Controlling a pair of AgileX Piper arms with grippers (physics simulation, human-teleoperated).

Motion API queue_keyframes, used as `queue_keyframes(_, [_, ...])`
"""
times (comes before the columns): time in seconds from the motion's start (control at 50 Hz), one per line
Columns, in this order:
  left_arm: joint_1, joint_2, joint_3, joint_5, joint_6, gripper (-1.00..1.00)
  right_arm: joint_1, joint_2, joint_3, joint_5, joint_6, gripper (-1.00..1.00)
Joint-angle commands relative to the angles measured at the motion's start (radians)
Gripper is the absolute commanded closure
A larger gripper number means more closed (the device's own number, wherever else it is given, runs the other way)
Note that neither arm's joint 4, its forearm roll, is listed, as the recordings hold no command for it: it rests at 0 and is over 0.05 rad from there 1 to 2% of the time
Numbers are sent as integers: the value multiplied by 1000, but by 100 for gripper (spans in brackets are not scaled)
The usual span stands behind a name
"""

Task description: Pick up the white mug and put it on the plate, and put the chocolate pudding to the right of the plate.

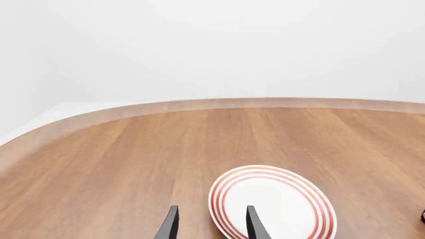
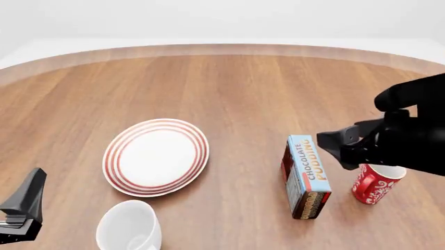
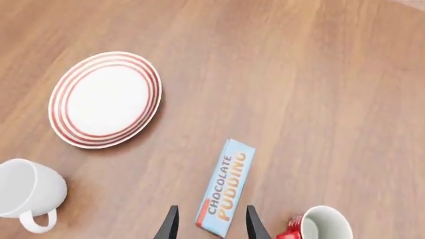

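Jaws on our right gripper [image 3: 209, 226] and left gripper [image 1: 209, 226] stand released; we judge the chocolate pudding [image 3: 226, 194] light, stiff, best pinched across its narrow sides.

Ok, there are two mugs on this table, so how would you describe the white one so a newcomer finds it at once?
Start at the red-ringed plate on the wooden table. Just nearer the arms than the plate, at the front view's bottom edge, stands the white mug, off the plate. It is plain white all over, unlike the smaller red mug with white swirls beyond the chocolate pudding.
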Motion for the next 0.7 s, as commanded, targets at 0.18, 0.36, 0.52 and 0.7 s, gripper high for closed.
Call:
queue_keyframes(0.18, [0,0,0,0,0,-100,-37,145,-29,16,-4,-100])
queue_keyframes(0.36, [0,0,0,0,0,-100,-54,192,-48,7,7,-100])
queue_keyframes(0.52, [0,0,0,0,0,-100,-54,226,-55,4,77,-100])
queue_keyframes(0.7, [0,0,0,0,0,-100,-54,273,-57,-16,134,-100])
